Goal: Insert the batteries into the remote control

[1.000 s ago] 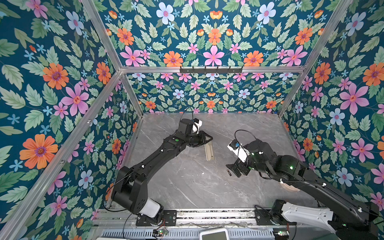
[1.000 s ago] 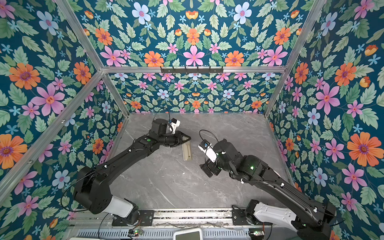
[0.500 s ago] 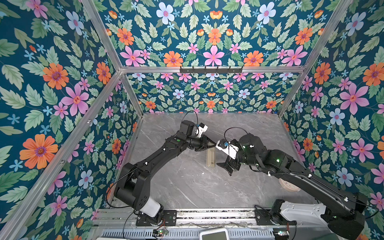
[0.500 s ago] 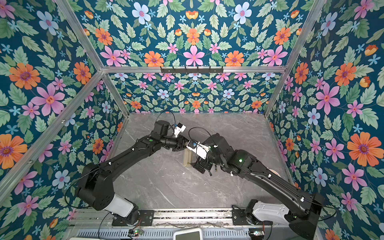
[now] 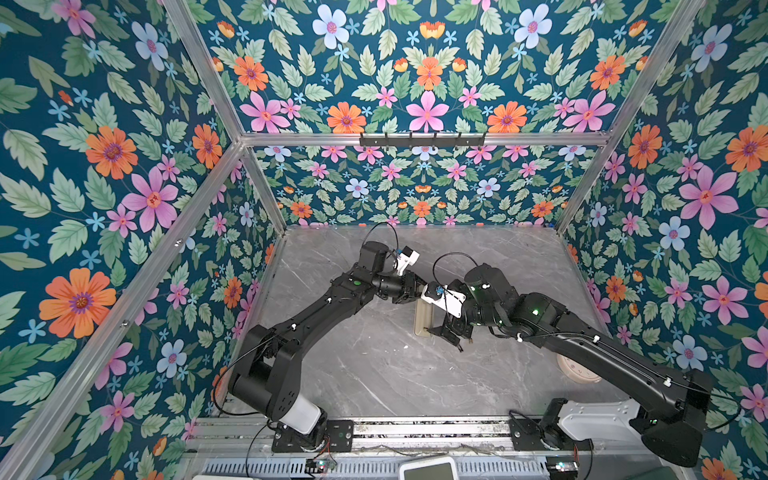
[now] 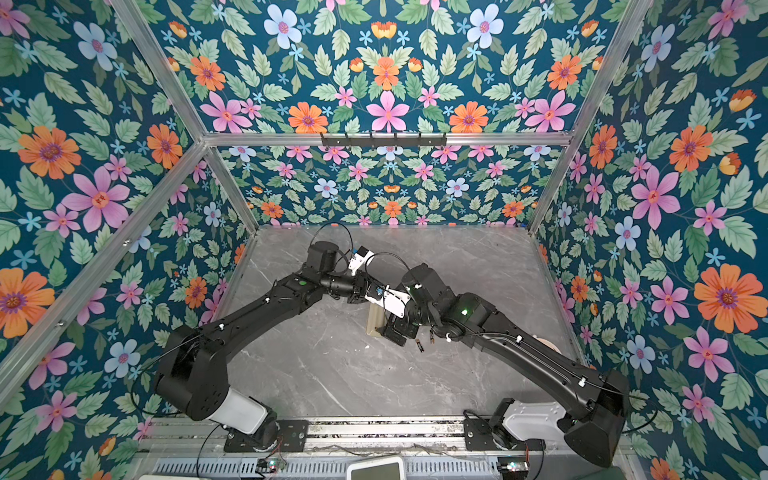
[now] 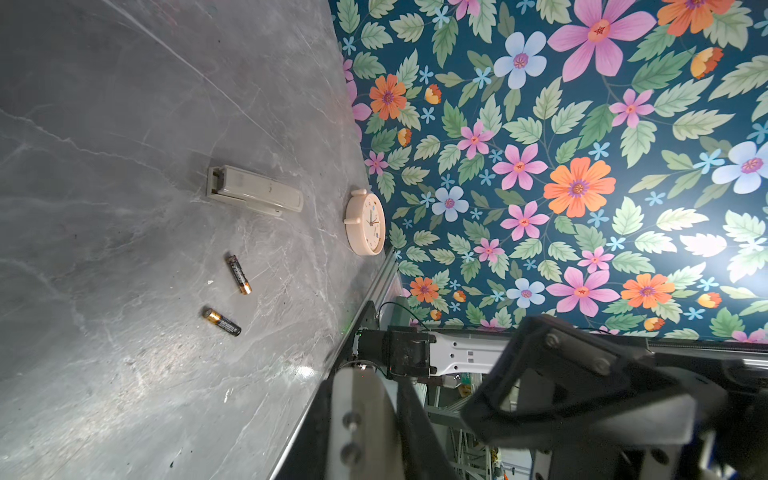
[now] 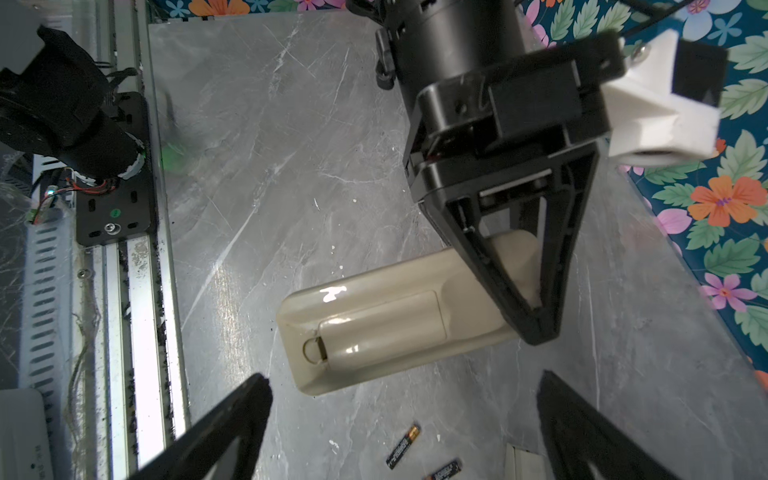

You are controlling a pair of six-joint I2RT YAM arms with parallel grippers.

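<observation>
The remote control [image 8: 395,324] is held back up above the grey table, its battery cover in place; both top views show it [image 5: 422,319] [image 6: 372,319] between the arms. My left gripper [image 8: 536,332] is closed on the remote's far end, holding it up. Above the near end hovers my right gripper [image 8: 402,378], open, with fingers [image 8: 232,428] on either side and nothing between them. The two batteries [image 8: 403,446] [image 8: 444,471] lie loose on the table just past that end, also in the left wrist view [image 7: 238,274] [image 7: 222,321] and a top view [image 6: 420,345].
A short cream stepped block [image 7: 253,193] lies beyond the batteries, and a round cream clock [image 7: 365,222] [image 5: 577,370] leans at the right wall under the right arm. Floral walls close off three sides. A metal rail [image 5: 415,428] runs along the front.
The right arm has swung left and now hangs over the remote's near end. The left gripper has moved only a little, still holding the remote's far end. Both grippers keep their states.
</observation>
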